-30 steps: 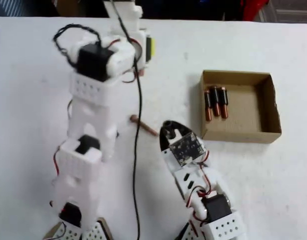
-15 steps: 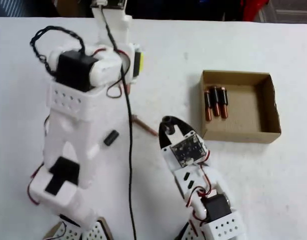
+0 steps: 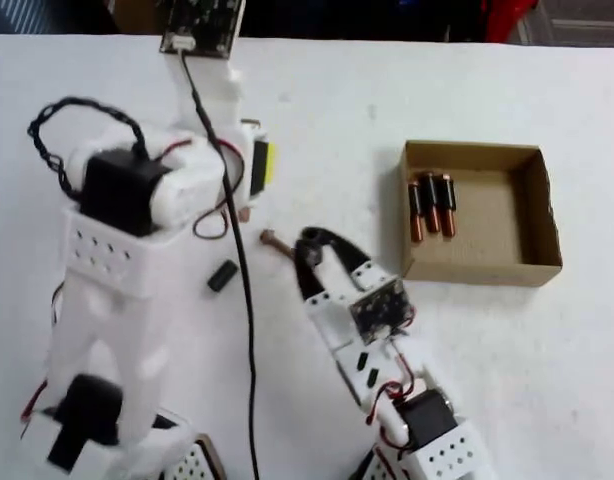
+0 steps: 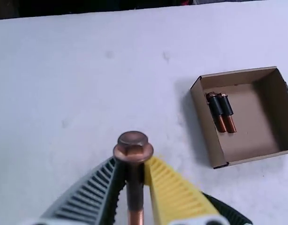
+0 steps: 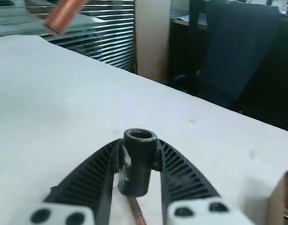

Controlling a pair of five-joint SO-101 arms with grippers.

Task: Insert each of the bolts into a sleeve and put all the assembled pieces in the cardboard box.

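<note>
Left gripper [image 4: 132, 164], raised, clamps a bolt [image 4: 133, 146]; right gripper [image 5: 138, 149], low over the table [image 5: 41, 93], pinches a sleeve [image 5: 137, 173].

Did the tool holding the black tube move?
Yes. The right tool, holding the black sleeve, has slid away from the cardboard box, toward the loose bolt on the table.

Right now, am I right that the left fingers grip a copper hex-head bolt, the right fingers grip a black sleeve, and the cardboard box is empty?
The brown cardboard box is not empty: the high view shows three copper-and-black assembled pieces in it. The rest is right.
</note>
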